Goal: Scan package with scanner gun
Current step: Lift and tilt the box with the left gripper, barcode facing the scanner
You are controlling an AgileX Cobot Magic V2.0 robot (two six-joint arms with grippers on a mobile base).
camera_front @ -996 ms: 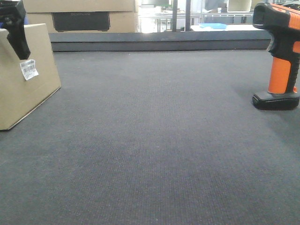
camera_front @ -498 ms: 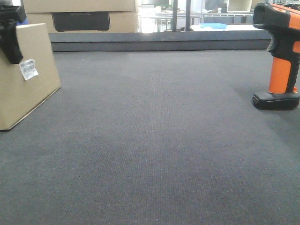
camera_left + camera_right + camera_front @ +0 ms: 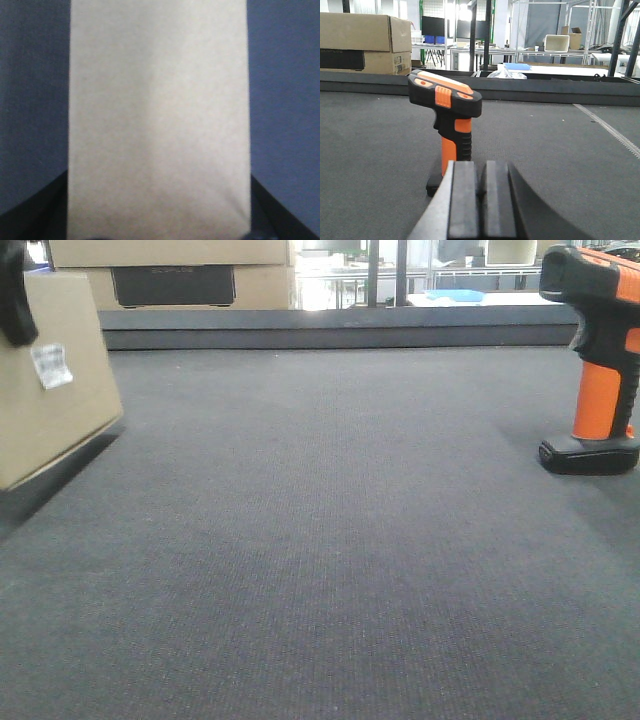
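In the front-facing view, the package [image 3: 50,390] is sitting at the far left edge, tilted, with its white barcode sticker [image 3: 50,365] facing the camera. A dark shadow is lying under its lower edge, so it is looking raised off the grey mat [image 3: 330,540]. The left gripper [image 3: 14,300] is showing here only as one black finger pressing down over the upper part of the box face; its other finger is hiding behind the box. At the far right, the scanner gun [image 3: 600,370] is standing upright on its black foot, well apart from the package and with nothing touching it. A larger cardboard box [image 3: 170,280] with a dark panel is resting beyond the mat's raised rim.

In the left wrist view, the plain brown face of the package [image 3: 159,115] is filling the middle of the frame. The dark fingers [image 3: 35,215] are appearing at both lower corners, spread to the box's width and clamping it on both sides. The picture is soft, and the sticker is not showing on this side.

In the right wrist view, the right gripper [image 3: 480,200] is sitting low over the mat with its two black pads pressing together and nothing between them. The scanner gun [image 3: 447,125] is standing just ahead of the fingertips, not touching them, its orange handle upright and its black head pointing left. The larger cardboard box [image 3: 360,40] is sitting at the upper left.
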